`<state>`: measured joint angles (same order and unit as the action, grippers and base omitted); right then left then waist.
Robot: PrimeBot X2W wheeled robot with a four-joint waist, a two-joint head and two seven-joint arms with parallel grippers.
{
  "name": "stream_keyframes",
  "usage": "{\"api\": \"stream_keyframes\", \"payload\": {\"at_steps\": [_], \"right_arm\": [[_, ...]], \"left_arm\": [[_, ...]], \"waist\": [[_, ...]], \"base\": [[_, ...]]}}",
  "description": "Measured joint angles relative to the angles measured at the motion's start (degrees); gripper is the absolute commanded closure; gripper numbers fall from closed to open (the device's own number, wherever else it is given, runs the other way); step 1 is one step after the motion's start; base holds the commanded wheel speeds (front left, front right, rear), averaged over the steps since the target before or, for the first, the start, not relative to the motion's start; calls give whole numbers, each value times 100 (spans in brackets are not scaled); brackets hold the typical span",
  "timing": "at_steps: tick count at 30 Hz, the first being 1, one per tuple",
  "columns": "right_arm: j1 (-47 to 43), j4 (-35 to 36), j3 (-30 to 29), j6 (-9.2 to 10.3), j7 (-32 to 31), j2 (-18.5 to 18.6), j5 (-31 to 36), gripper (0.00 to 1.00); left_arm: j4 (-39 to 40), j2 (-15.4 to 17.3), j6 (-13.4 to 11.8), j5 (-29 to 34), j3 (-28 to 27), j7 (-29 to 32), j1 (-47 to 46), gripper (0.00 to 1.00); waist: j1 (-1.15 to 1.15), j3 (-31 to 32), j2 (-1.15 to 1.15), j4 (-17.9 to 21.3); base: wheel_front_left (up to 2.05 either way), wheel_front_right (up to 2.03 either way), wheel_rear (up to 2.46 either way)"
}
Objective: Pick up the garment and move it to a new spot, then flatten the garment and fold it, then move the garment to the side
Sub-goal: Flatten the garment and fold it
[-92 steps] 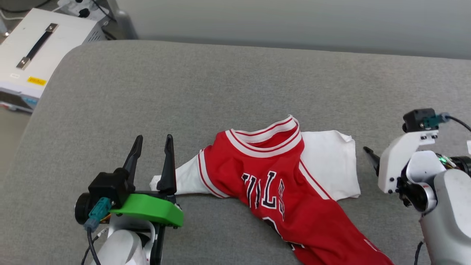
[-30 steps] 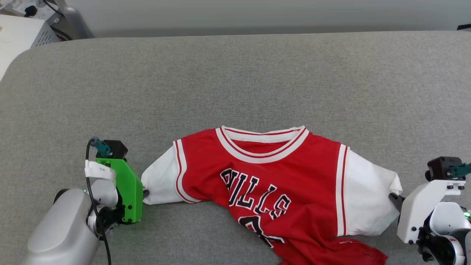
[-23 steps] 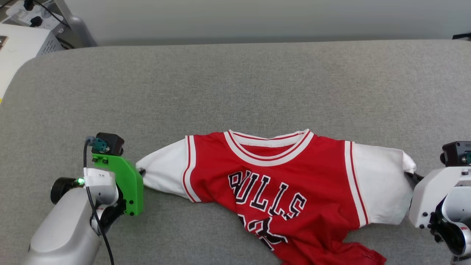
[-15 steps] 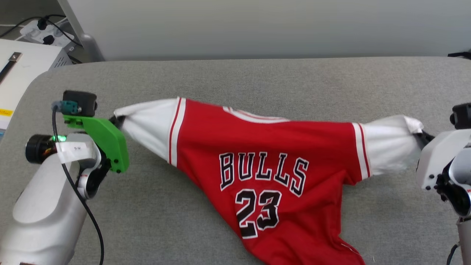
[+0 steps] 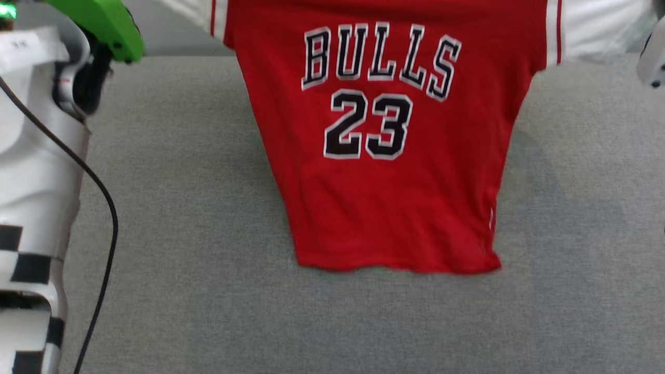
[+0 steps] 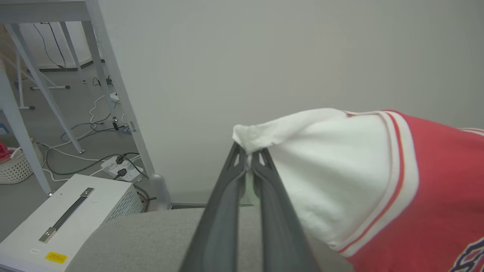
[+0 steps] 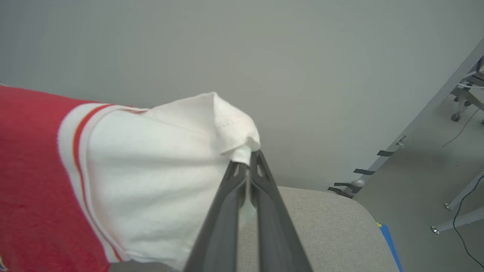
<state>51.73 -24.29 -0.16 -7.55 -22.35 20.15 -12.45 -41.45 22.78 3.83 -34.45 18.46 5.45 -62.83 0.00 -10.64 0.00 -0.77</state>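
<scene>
Holding the garment (image 5: 384,208) up in the air by its two sleeve ends, I have it spread chest-side toward me over the middle of the bench (image 5: 182,259), the shoulders up past the far edge in my head view and the hem (image 5: 395,267) low over the grey cover; I cannot tell whether the hem brushes it. My left tool (image 6: 249,155) is closed narrow on a small bunched corner of one white sleeve (image 6: 321,170), and my right tool (image 7: 247,160) is pinched just as tight on the cuff corner of the other sleeve (image 7: 162,166). I judge this a light, soft knit with no stiffness of its own: the body drapes straight down and narrows toward the hem, and each sleeve puckers at the grip. Thin cloth like this can creep out of such a small bite, so I would avoid jerks and keep the two grips level and apart to hold the shoulder line taut. For laying it flat, the sleeve tips serve well; for folding, I would rather take the shoulder seams or the hem corners, where the doubled, stitched edge gives more to bite.
</scene>
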Motion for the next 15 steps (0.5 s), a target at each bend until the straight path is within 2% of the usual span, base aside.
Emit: {"api": "stream_keyframes", "payload": {"at_steps": [8,12,14,15], "right_arm": [[2047,-957,319,0,600,-64,358,100],[2786,-1377,421,0,892,-125,471,100],[2987,-1668,493,0,1034,-238,545,100],[3208,-2019,655,0,1125,-476,584,100]], "left_arm": [[-612,112,22,138,-182,-782,-1711,100],[-836,118,57,233,-187,-1078,-2283,100],[-1032,109,99,272,-165,-1189,-2358,100],[-1300,90,119,268,-165,-1240,-2412,100]], "waist": [[0,-575,0,103],[0,-852,0,157],[1,-969,0,186],[1,-1123,0,218]], "base": [[0,0,0],[0,0,0],[0,0,0],[0,0,0]]}}
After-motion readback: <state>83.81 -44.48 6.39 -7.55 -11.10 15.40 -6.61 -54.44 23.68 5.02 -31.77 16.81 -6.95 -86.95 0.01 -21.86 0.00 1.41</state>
